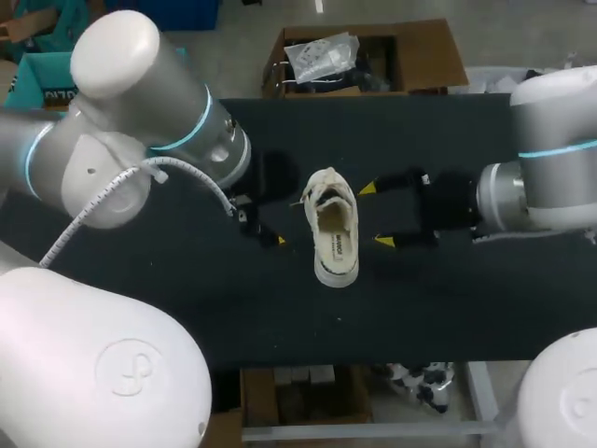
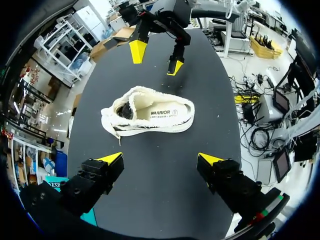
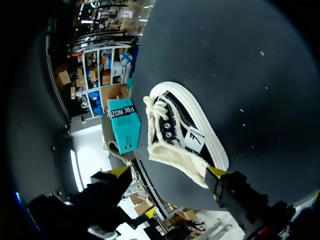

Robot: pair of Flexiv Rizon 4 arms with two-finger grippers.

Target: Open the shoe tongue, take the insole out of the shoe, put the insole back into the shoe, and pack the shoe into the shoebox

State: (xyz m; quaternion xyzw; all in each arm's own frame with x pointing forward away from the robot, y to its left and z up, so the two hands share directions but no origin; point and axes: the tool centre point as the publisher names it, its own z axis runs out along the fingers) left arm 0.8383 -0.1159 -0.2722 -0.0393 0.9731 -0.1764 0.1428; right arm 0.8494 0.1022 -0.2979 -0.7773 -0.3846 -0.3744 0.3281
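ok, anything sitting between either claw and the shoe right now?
Nothing visible. The shoe lies alone in the middle of the table. Only bare black surface separates it from the open left claw, and the open right claw sits just off its other side with a clear gap.
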